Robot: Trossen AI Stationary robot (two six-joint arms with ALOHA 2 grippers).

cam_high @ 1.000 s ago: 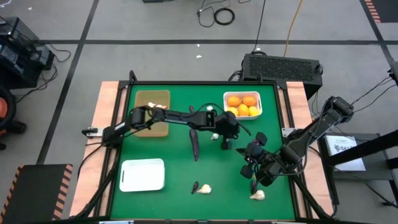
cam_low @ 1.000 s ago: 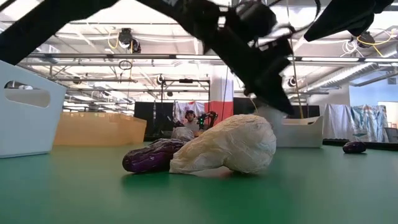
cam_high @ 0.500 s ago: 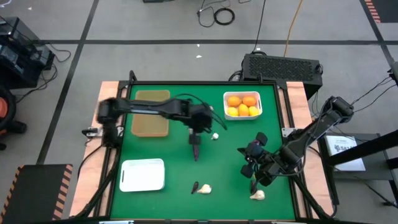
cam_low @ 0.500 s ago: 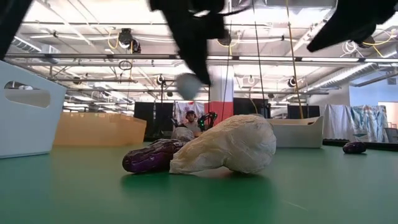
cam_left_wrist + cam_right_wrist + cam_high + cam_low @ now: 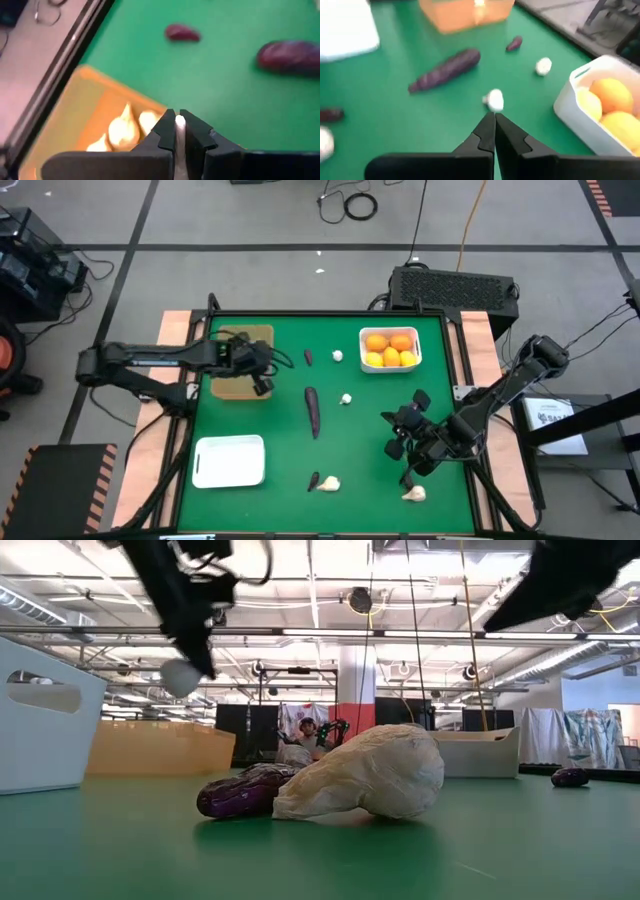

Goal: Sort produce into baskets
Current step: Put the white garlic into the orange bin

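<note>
Nearest on the green surface (image 5: 250, 420) lie a garlic bulb (image 5: 365, 777) and a small purple eggplant piece (image 5: 243, 790), touching each other. Farther on, the right gripper (image 5: 405, 442) hangs with fingers clenched on nothing, the long eggplant (image 5: 313, 411) lies mid-surface, and citrus fruits (image 5: 390, 349) fill the far white tray (image 5: 430, 338). The left gripper (image 5: 262, 376) hovers over the tan tray (image 5: 228, 384) edge — its fingers (image 5: 165, 134) grasp a white garlic bulb (image 5: 179, 125) above three bulbs (image 5: 127, 131) already inside.

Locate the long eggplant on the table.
In the high view the long eggplant lies mid-table on the green mat, between the tan tray and a small garlic bulb.
</note>
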